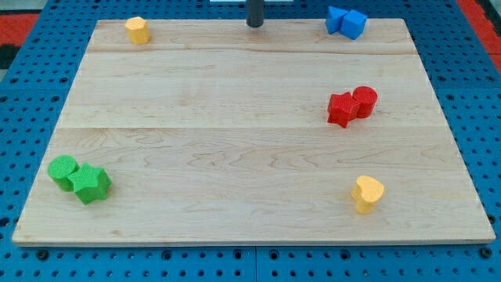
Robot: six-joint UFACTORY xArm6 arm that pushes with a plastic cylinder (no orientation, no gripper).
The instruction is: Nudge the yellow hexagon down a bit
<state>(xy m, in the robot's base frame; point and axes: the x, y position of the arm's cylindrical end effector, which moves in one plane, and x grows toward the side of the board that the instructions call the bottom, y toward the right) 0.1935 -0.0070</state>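
The yellow hexagon (138, 30) sits near the top left corner of the wooden board (250, 141). My tip (255, 25) is at the board's top edge near the middle, well to the right of the yellow hexagon and not touching any block. A yellow heart-shaped block (367, 193) lies at the bottom right.
Two blue blocks (347, 21) touch each other at the top right. A red star (341, 108) and red cylinder (364, 99) touch at the right. A green cylinder (63, 170) and green star (91, 184) touch at the bottom left. Blue pegboard surrounds the board.
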